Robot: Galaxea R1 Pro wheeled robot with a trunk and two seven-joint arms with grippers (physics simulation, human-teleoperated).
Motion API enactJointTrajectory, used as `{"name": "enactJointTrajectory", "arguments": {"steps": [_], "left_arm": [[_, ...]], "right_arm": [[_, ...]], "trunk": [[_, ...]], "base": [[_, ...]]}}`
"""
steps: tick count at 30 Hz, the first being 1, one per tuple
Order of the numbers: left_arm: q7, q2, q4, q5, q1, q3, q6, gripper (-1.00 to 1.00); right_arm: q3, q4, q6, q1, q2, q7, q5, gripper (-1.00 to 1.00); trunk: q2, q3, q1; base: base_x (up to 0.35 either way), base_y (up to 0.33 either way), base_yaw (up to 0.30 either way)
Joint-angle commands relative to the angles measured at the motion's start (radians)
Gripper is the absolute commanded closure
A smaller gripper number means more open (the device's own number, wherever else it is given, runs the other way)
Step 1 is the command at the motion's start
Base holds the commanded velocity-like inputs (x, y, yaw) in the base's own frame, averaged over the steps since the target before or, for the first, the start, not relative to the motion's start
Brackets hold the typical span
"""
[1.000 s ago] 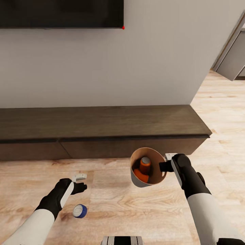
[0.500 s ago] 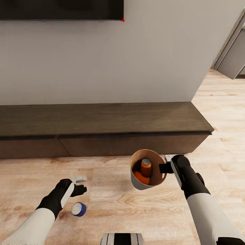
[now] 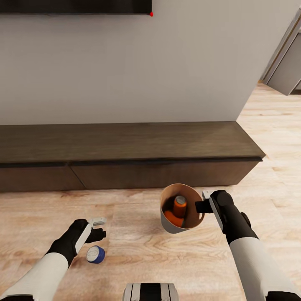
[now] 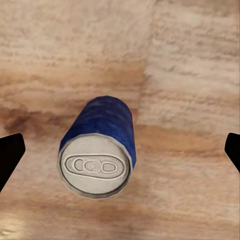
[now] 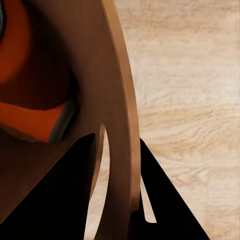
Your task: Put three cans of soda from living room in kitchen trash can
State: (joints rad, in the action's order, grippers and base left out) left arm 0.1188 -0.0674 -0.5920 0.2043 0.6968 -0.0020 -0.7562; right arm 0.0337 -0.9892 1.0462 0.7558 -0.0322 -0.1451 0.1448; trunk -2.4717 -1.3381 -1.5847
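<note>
The blue soda can (image 3: pixel 95 254) stands upright on the pale wood floor; in the left wrist view its silvery top (image 4: pixel 94 166) faces the camera. My left gripper (image 3: pixel 99 228) hangs open just above and beyond it, with its dark fingertips (image 4: pixel 10 155) far apart on either side. My right gripper (image 3: pixel 201 205) is shut on the rim of the trash can (image 3: pixel 169 223), which it holds tilted above the floor. Two orange soda cans (image 3: pixel 179 206) lie inside. In the right wrist view the coppery wall (image 5: pixel 117 100) runs between the fingers beside the slot handle.
A long dark wooden bench (image 3: pixel 125 142) runs along the grey wall ahead, under a black wall screen (image 3: pixel 75 6). An opening with a grey panel (image 3: pixel 288 62) shows at the upper right. Open floor lies between the bench and my base (image 3: pixel 150 292).
The whole picture has shifted, so the camera has moved. My left gripper has sunk slightly closer to the blue can. The right gripper still holds the trash can the same way.
</note>
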Motion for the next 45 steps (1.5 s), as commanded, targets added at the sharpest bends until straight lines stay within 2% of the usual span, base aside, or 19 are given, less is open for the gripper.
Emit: {"name": "enactJointTrajectory", "arguments": {"steps": [1, 4, 26, 35, 45], "left_arm": [[0.0, 0.0, 0.0, 0.0, 0.001, 0.0, 0.0, -1.0], [-0.003, 0.0, 0.001, 0.0, 0.003, 0.001, 0.0, -1.0], [0.005, 0.0, 0.017, -0.002, 0.021, 0.003, -0.003, -1.0], [0.004, 0.0, 0.019, -0.002, 0.021, 0.003, -0.003, -1.0], [0.005, 0.0, 0.02, -0.002, 0.021, 0.003, -0.003, -1.0]], "right_arm": [[0.0, 0.0, 0.001, 0.0, 0.0, -0.005, -0.025, 1.0], [0.0, 0.0, 0.001, 0.0, 0.001, -0.005, -0.025, 1.0], [0.0, 0.0, 0.001, 0.0, 0.0, -0.004, -0.024, 1.0], [0.0, 0.0, 0.001, 0.0, 0.0, -0.004, -0.024, 1.0], [-0.001, 0.0, 0.001, 0.0, 0.0, -0.002, -0.024, 1.0]], "trunk": [[-0.007, -0.003, -0.004], [-0.028, -0.013, -0.015], [-0.033, -0.098, -0.025], [-0.033, -0.098, -0.025], [-0.036, -0.136, -0.03]], "base": [[0.0, 0.0, 0.0], [0.0, 0.0, 0.0], [0.0, 0.0, 0.0], [0.0, 0.0, 0.0], [0.0, 0.0, 0.0]]}}
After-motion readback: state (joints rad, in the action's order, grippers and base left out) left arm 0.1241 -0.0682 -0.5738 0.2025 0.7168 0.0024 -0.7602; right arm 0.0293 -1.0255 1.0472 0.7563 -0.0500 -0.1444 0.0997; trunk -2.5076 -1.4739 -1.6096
